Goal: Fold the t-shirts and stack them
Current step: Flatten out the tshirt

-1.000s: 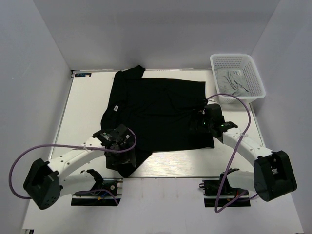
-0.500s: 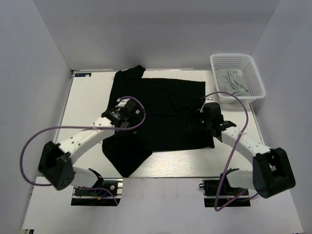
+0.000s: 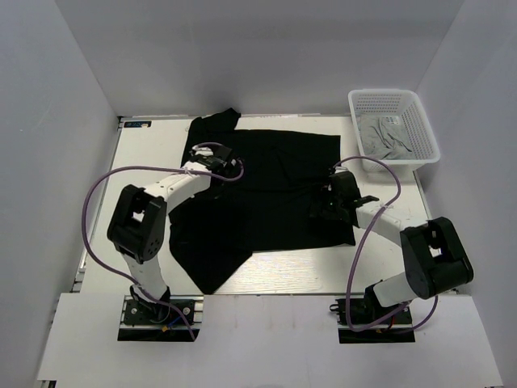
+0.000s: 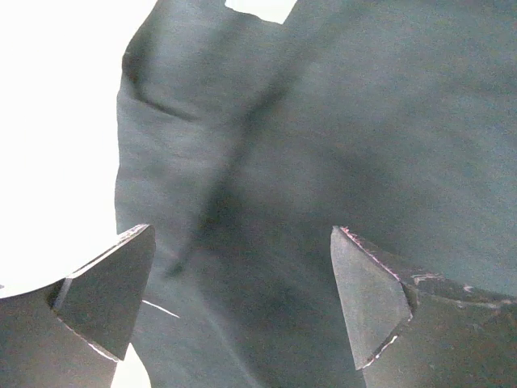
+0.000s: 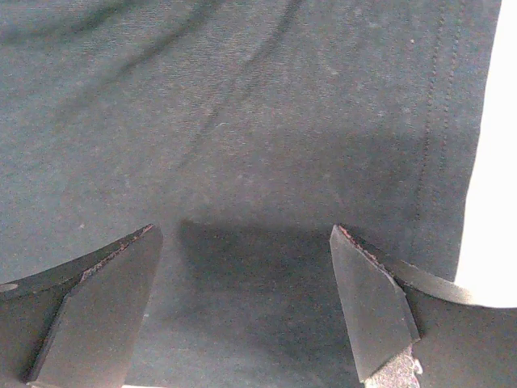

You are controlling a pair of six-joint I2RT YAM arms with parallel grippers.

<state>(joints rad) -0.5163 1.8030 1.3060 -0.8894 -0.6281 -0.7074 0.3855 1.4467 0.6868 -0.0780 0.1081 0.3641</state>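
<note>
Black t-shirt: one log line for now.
black cloth t-shirt spread out | left pincer open over it | right pincer open over it | grey shirt in white mesh basket

I am holding my right gripper [image 5: 242, 233] spread wide, its fingers [image 5: 97, 307] sitting at 7 and 5 o'clock. The black t-shirt [image 5: 242, 105] is filling the frame, its stitched hem running down at 3 o'clock, with the white table [image 5: 494, 162] showing beyond.

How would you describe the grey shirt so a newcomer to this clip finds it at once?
Start at the white table, then go to its far right corner, where a white mesh basket stands. The grey shirt lies crumpled inside it, unlike the black shirt, which is spread out on the table.
</note>
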